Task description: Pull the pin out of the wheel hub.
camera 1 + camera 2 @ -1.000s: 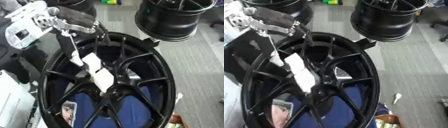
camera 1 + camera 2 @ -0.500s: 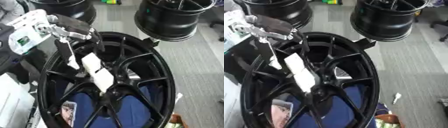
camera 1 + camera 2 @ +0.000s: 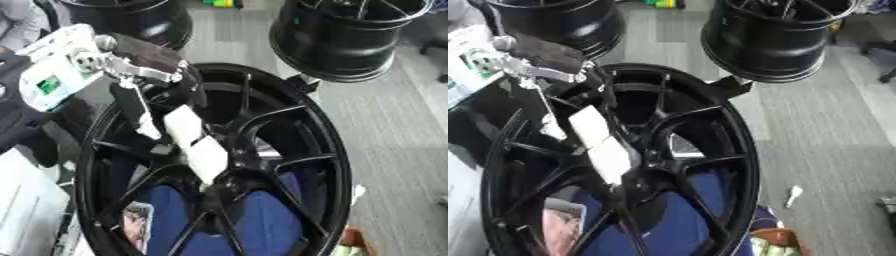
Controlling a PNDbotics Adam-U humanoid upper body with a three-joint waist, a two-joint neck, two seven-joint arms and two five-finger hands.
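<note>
Wheel hub [image 3: 297, 165] — large black spoked rim, lying before the robot over blue cloth [image 3: 262, 220]. White pin [image 3: 197, 145], slanted along a spoke, lower end at the hub's centre. Left hand [image 3: 144, 75] over the rim's upper left, fingers [image 3: 131, 107] curled down beside the pin's upper end — whether they hold it cannot be told. Two further black rims [image 3: 776, 37] stand beyond.
</note>
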